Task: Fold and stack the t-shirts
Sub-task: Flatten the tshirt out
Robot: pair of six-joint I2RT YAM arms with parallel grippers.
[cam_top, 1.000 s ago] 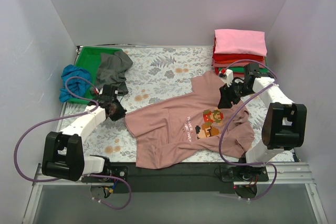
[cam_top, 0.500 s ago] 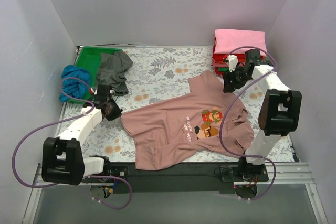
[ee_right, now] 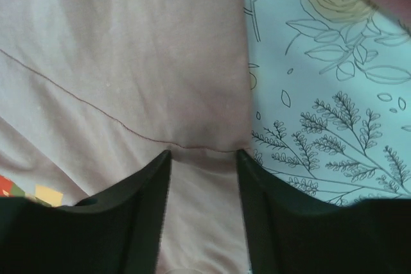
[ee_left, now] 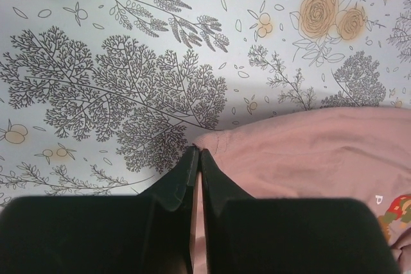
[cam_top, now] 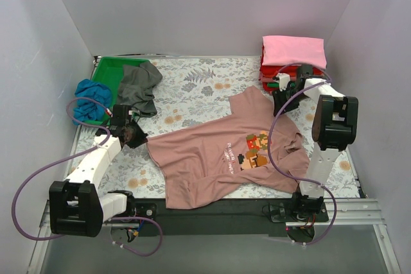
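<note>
The dusty-pink t-shirt (cam_top: pixel 218 158) with a pixel chest graphic lies spread across the middle of the table. My left gripper (cam_top: pixel 137 137) is shut on its left corner; in the left wrist view the closed tips (ee_left: pixel 196 153) pinch the shirt's edge (ee_left: pixel 308 152). My right gripper (cam_top: pixel 281 102) is at the shirt's back right part. In the right wrist view its jaws (ee_right: pixel 203 155) stand open, straddling pink fabric (ee_right: pixel 128 62) near a seam. A folded stack with a pink tee (cam_top: pixel 294 49) on top and a red tee (cam_top: pixel 286 72) beneath stands at the back right.
A green tray (cam_top: pixel 106 68) at the back left holds a crumpled grey tee (cam_top: pixel 138 85). A blue tee (cam_top: pixel 90 97) lies bunched beside it at the left edge. The floral table covering (cam_top: pixel 199 81) shows behind the shirt. White walls enclose three sides.
My left gripper has drawn the shirt's left corner slightly left. My right gripper has moved back toward the folded stack. The shirt lies more stretched out.
</note>
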